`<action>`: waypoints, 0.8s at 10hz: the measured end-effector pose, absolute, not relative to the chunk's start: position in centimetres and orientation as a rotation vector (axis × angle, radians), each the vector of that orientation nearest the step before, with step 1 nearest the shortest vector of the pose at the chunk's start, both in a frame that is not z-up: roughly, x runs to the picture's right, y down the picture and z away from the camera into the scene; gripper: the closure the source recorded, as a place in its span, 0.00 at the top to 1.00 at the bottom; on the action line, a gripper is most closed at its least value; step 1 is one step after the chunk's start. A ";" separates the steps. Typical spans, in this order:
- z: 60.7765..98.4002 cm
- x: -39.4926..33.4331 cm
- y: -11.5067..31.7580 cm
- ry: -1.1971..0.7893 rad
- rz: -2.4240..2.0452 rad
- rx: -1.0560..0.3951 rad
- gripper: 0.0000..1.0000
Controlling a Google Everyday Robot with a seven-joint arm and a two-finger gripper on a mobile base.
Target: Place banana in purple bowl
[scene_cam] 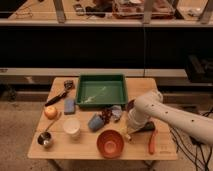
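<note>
My gripper (134, 128) is at the end of the white arm, low over the right front part of the wooden table (85, 150). A short pale yellow piece of the banana (127, 134) shows just under it, held in the gripper just off the table; the rest is hidden by the arm. A dark plum rim, which I take for the purple bowl (129, 105), shows behind the arm, right of the green tray; most of it is hidden. The gripper is in front of that bowl and right of the orange bowl (110, 143).
A green tray (101, 91) stands at the back middle. A red-orange stick (151, 142) lies at the front right. A white cup (71, 127), a blue cup (95, 121), a metal cup (45, 139), an orange fruit (50, 112) and a blue sponge (69, 105) stand on the left.
</note>
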State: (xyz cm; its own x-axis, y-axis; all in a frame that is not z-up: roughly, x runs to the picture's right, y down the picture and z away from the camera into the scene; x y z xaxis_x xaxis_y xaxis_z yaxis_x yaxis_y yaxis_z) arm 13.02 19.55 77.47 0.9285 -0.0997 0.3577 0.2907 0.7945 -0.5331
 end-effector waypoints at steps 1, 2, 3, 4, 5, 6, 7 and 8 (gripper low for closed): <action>76.3 12.8 18.2 -0.329 -0.215 -0.599 0.00; 74.5 12.7 15.9 -0.330 -0.215 -0.565 0.00; 73.3 12.7 13.7 -0.327 -0.211 -0.530 0.00; 72.7 12.9 11.4 -0.315 -0.203 -0.494 0.00; 72.9 13.2 9.2 -0.297 -0.189 -0.464 0.00; 73.3 13.6 7.7 -0.278 -0.181 -0.445 0.00; 74.5 14.1 5.8 -0.255 -0.168 -0.425 0.00; 75.5 14.6 4.9 -0.240 -0.156 -0.416 0.00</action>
